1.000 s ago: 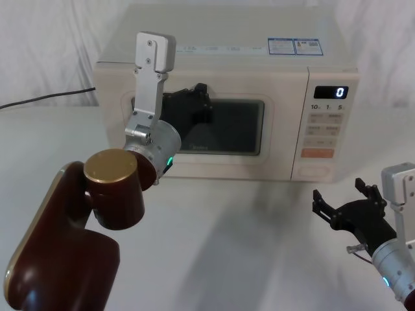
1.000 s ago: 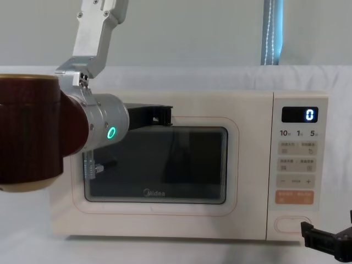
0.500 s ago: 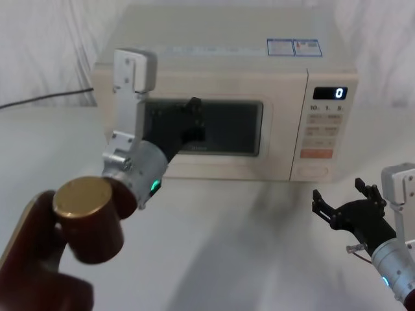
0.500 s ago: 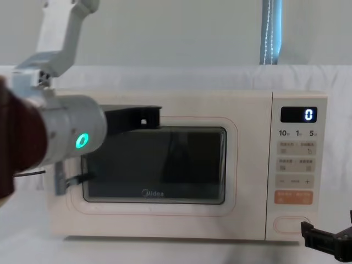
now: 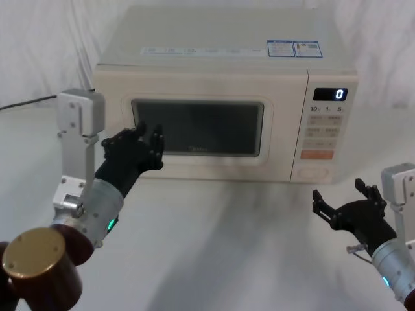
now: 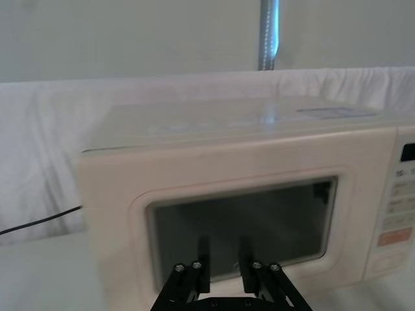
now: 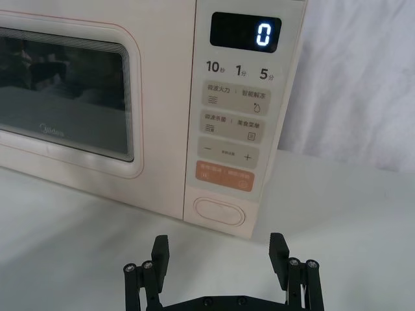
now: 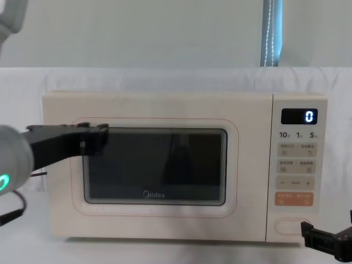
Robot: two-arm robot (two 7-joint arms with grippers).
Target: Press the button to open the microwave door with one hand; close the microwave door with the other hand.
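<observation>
Hovering at the left end of the microwave, my left gripper [image 5: 146, 135] sits in front of the lower left corner of the microwave door [image 5: 198, 127], its fingers held close together with only a narrow gap between them and nothing in it; from the head view I cannot tell whether the tips touch the panel. The door lies flush with the cream body, its dark glass window [image 8: 155, 165] closed in by the grey frame, the small Midea logo under the glass. To the right of the door, the control panel shows a lit "0" on its display [image 7: 246, 32], an orange key [image 7: 224, 176] lower down, and the wide pill-shaped button [image 7: 220, 211] at the bottom. My right gripper [image 7: 220, 254] hangs low over the table just before that button, fingers spread wide, holding nothing, clear of the panel.
</observation>
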